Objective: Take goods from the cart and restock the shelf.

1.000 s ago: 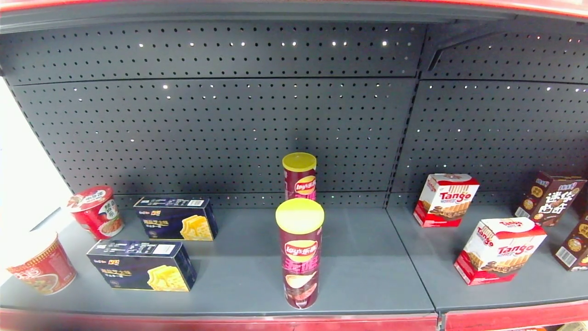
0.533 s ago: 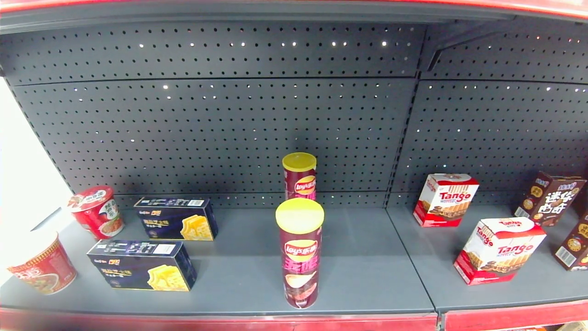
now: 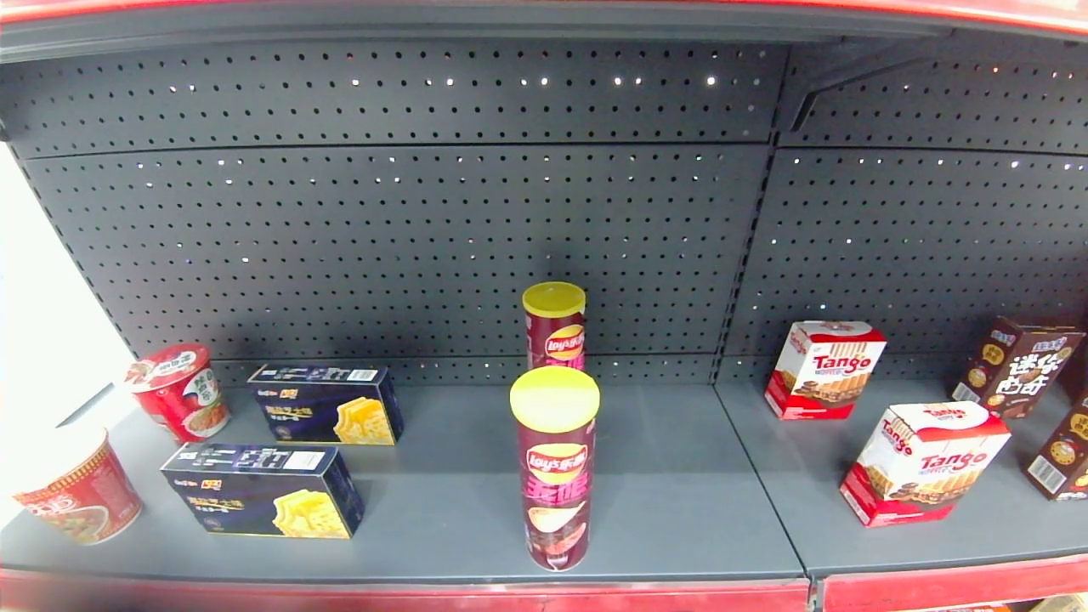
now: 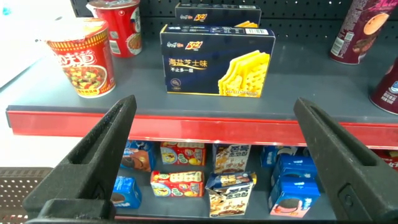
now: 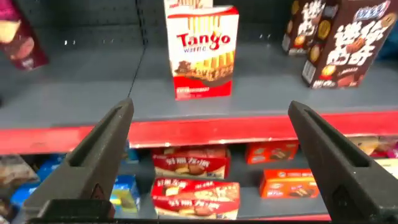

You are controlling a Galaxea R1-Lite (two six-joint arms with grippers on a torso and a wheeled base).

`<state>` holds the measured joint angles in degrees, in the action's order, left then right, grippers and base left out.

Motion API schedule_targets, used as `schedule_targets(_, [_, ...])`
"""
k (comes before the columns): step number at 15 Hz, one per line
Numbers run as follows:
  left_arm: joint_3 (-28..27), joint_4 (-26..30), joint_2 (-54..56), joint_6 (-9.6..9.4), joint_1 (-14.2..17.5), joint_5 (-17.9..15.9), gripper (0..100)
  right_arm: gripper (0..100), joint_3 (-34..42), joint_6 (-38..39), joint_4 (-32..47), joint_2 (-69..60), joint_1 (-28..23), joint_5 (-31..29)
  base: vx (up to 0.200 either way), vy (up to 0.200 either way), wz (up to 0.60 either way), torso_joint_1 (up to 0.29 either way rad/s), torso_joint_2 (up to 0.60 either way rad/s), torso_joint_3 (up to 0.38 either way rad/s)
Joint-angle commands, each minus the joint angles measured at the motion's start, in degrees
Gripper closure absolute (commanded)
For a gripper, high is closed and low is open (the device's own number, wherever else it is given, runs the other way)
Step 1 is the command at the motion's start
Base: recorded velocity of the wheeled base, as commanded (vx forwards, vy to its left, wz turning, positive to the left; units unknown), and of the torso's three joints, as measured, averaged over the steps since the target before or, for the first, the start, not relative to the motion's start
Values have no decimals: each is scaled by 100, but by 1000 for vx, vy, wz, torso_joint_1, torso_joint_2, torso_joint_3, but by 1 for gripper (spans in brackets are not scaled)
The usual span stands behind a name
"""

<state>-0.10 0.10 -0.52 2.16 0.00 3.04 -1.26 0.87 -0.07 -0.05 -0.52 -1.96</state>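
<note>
**Grey shelf part-stocked, both pincers wide and empty**

Grey metal forms the shelf [image 3: 680, 501], which stands directly in front of the robot and carries sparse rows of goods. Two noodle cups [image 3: 76, 493] sit at its left end. Beside them lie two dark blue cracker boxes [image 3: 263, 491], one behind the other. Two crisp tubes stand upright near the middle, the front tube [image 3: 555, 476] close to the red shelf lip [image 4: 186, 118] and the rear tube [image 3: 554, 327] near the back panel. Wafer boxes [image 3: 926, 463] and brown biscuit boxes [image 3: 1016, 365] fill the right bay.

The left pincer [image 4: 214, 104] hangs in front of the lip, facing the blue boxes. Its jaws are spread wide and hold nothing. The right pincer [image 5: 210, 107] sits likewise before the wafer boxes, wide and empty. No item is in hand, so the fetch from the cart appears yet to be made.

The likeliest trouble is the front tube. It is tall, narrow and near the edge, so a passing arm or a pushed-in item could tip it off the shelf. Both pincers hang about level with the lip, so an arm coming in low with goods could strike it. A light box set down on the wafer boxes' flat tops would probably stay put.
</note>
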Motion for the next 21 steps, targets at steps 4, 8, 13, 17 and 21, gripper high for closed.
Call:
schedule_targets(4, [1, -1, -9, 4, 0, 4, 0, 0, 29, -535, -98, 5, 0, -1034, 0, 0, 0, 0, 0, 0])
schedule_targets(8, [1, -1, -9, 4, 0, 4, 0, 0, 108, -227, -327, 5, 0, -735, 0, 0, 0, 0, 0, 0])
schedule_targets(13, [1, -1, -9, -5, 0, 4, 0, 0, -6, 98, 60, 5, 8, -1280, 0, 0, 0, 0, 0, 0])
schedule_targets(17, [1, -1, -9, 4, 0, 4, 0, 0, 117, -139, 51, 5, 0, 196, 0, 0, 0, 0, 0, 0])
schedule_targets(21, [1, -1, -9, 4, 0, 4, 0, 0, 117, -122, 51, 5, 0, 196, 0, 0, 0, 0, 0, 0])
